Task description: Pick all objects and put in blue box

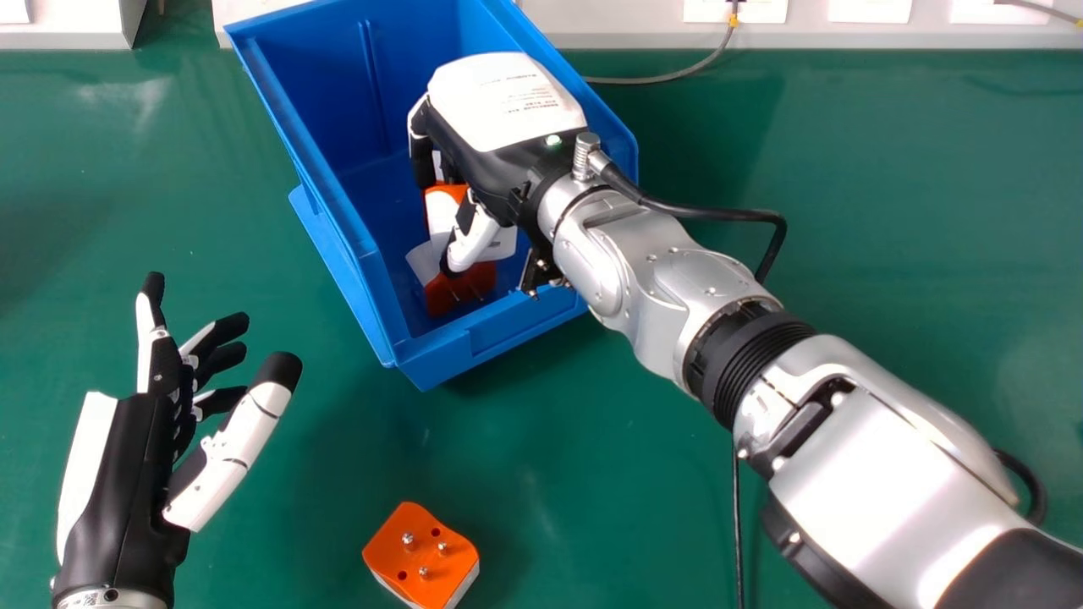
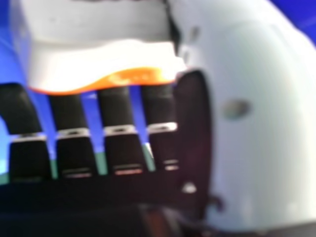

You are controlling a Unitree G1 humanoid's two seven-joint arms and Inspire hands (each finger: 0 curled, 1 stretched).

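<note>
Silver forearm [image 1: 880,486] aslant, the right hand [image 1: 499,101] hangs in the blue box [image 1: 330,85], fingers [image 2: 116,108] (partly curled) round a block [image 2: 98,64].

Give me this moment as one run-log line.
right hand in blue box, at orange-and-white blocks | left hand open, left of box | another block on green table, unboxed

Blue plastic box [image 1: 516,326]: far end cropped in the head view; part of the interior concealed by the black-and-white right hand [image 1: 508,101]. Orange-and-white plastic blocks [image 1: 474,275] inside are partly hidden, number indeterminable; the orange-edged white block [image 2: 98,59] is blurred and cropped in the right hand view. Silver forearm right [image 1: 888,491] of the box: cut off.
</note>
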